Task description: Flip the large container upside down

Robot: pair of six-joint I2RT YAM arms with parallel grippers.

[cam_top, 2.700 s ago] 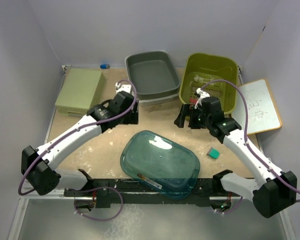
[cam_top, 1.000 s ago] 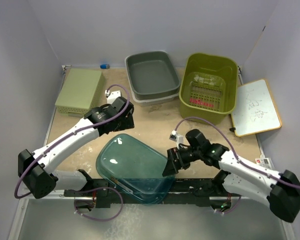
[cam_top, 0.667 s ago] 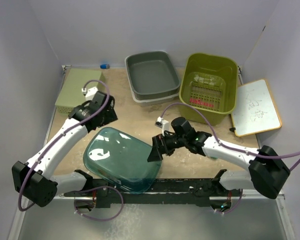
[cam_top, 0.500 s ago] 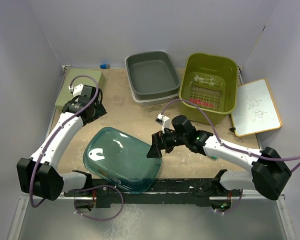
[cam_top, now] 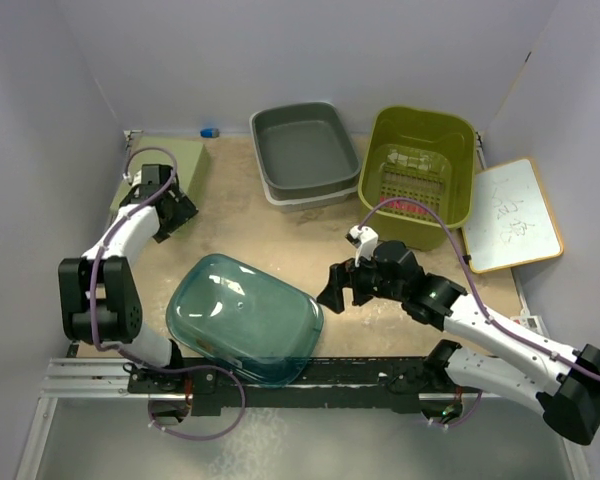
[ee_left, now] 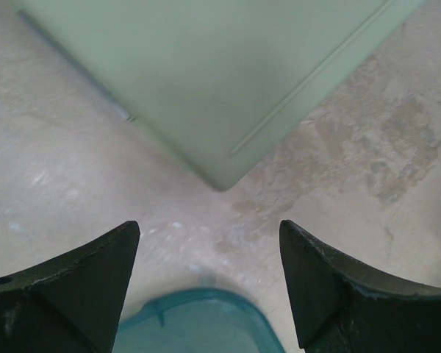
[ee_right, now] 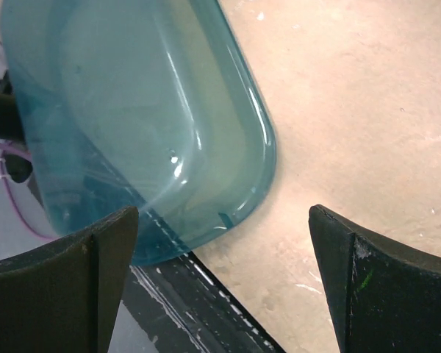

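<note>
The large container is a see-through teal tub lying near the table's front edge, its domed side up as far as I can tell, its near end over the black rail. My right gripper is open and empty just right of it, not touching. In the right wrist view the tub fills the upper left, ahead of the gripper. My left gripper is open and empty at the far left, by the flat green box. In the left wrist view the gripper hangs above bare table, with the tub's edge at the bottom.
A flat green box lies at the back left, and its corner shows in the left wrist view. A grey tray and an olive basket stand at the back. A whiteboard lies at the right. The black rail runs along the front.
The tub has slid left. My right gripper came against its right end, then drew back to the right. My left arm swung away to the green box.
</note>
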